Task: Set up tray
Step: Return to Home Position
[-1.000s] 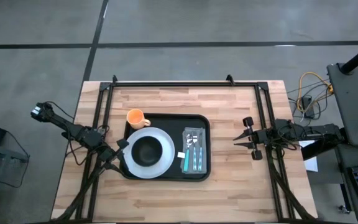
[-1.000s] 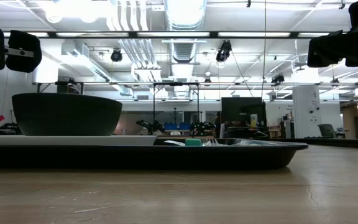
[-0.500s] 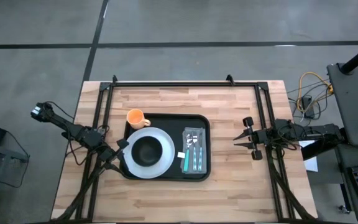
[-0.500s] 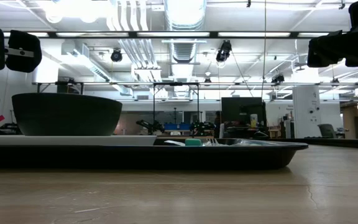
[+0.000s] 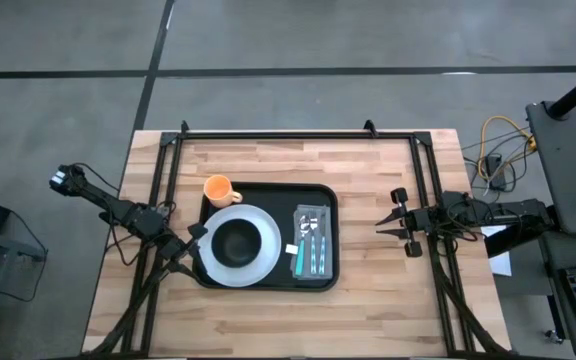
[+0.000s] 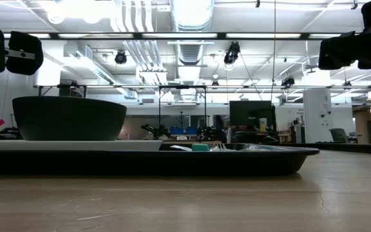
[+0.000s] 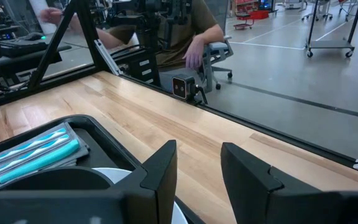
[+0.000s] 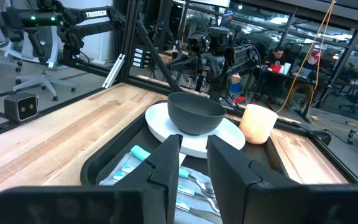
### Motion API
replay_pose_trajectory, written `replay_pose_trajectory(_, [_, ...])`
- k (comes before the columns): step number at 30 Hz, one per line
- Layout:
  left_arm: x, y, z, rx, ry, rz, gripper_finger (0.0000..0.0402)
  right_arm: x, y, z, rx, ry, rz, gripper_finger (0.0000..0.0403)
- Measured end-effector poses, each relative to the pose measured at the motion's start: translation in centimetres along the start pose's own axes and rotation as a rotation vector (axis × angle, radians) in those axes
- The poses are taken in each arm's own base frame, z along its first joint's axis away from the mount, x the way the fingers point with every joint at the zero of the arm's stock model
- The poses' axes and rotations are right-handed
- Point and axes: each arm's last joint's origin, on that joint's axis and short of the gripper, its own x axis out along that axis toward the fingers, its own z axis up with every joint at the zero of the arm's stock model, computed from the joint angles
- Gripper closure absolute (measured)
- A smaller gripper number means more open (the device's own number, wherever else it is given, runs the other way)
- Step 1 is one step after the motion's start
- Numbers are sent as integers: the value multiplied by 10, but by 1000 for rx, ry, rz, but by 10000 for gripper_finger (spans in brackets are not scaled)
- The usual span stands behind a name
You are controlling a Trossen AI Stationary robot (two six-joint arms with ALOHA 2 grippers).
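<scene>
Sitting mid-table: the tray (image 5: 273,198), black with a raised rim, lies flat on the wooden table (image 5: 368,170) between the two arms.
Left half of tray: a white plate (image 5: 211,262) carries a dark bowl (image 5: 236,241) at its centre.
Far left corner of tray: an orange cup (image 5: 218,188) stands upright, just beside the plate.
Right half of tray: a grey napkin (image 5: 313,211) has blue-handled cutlery (image 5: 311,258) lying on it side by side, handles toward the near edge.
Left gripper (image 5: 196,233): it is at the tray's left edge, close to the plate's rim. Its own wrist view shows the fingers (image 7: 160,168) parted by a narrow gap with nothing between them.
Right gripper (image 5: 380,227): it is over bare wood right of the tray, apart from it and pointing toward it. Its fingers (image 8: 166,155) are likewise narrowly parted and empty.
Table-height look: the bowl's dark side rises above the tray rim on the left, and the cutlery barely clears the rim farther right.
Beyond the table: a person (image 7: 194,31) sits in a chair.
</scene>
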Motion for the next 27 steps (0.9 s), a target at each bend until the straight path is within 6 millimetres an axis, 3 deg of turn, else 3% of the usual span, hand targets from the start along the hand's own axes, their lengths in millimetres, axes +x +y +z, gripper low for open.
replay_pose_trajectory(12, [0,0,0,0,0,0,295,0,0,0,0,0,0,316])
replay_pose_trajectory(27, [0,0,0,0,0,0,295,0,0,0,0,0,0,333])
